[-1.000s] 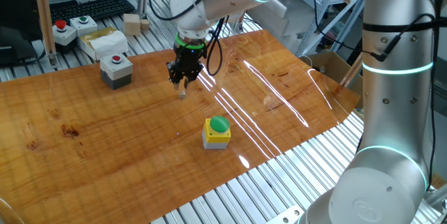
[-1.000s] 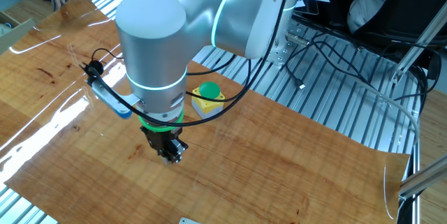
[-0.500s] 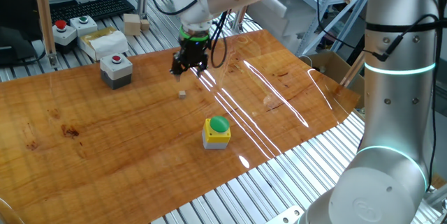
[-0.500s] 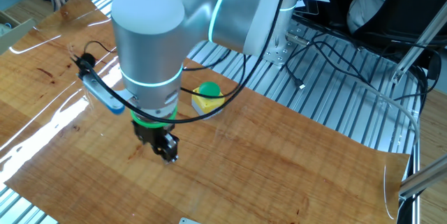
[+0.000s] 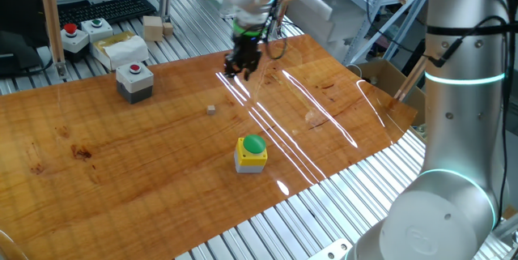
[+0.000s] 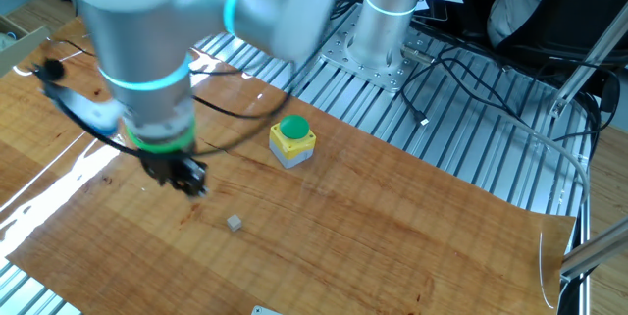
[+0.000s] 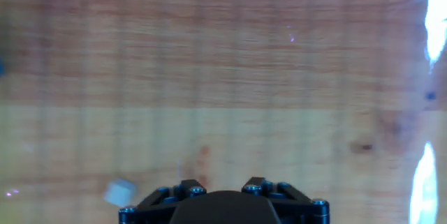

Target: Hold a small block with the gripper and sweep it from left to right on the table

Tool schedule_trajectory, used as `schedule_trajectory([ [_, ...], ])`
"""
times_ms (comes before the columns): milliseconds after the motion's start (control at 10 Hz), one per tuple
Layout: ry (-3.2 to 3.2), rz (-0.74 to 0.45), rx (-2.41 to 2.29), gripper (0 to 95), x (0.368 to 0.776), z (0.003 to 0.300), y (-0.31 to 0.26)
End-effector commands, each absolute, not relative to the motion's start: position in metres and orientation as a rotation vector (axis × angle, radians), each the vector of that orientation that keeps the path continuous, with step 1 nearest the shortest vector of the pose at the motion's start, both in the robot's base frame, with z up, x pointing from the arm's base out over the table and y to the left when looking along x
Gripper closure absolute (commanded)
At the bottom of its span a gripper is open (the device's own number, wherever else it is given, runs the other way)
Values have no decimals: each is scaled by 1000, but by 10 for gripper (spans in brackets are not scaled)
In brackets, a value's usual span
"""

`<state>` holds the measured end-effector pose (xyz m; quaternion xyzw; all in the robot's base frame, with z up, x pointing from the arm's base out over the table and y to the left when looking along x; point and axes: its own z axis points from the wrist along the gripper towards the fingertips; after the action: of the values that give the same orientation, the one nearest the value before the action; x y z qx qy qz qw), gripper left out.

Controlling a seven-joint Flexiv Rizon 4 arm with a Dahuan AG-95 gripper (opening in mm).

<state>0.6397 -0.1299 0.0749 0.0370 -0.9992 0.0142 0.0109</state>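
- Button box (image 5: pixel 251 154) with a yellow top and green button stands nearest the front edge of the worktop (image 5: pixel 121 163) in one fixed view
- Small block (image 5: pixel 211 110) lies alone on the wood just behind it, free of any grip; in the hand view it shows blurred at the lower left (image 7: pixel 120 192)
- Fingers (image 5: pixel 241 70) hang above the worktop well apart from the block and hold nothing; whether they are spread or closed I cannot tell
- Grey box with a red button (image 5: pixel 134 81) sits further back to the left
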Motion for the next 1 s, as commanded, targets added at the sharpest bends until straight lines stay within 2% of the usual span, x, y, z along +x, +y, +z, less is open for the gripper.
schedule_trajectory([
  [100, -3115, 31, 152, 950, 624, 95, -149],
  [500, -3101, 5, 221, 950, 605, 114, -166],
  [1000, -3100, 4, 225, 950, 604, 115, -166],
])
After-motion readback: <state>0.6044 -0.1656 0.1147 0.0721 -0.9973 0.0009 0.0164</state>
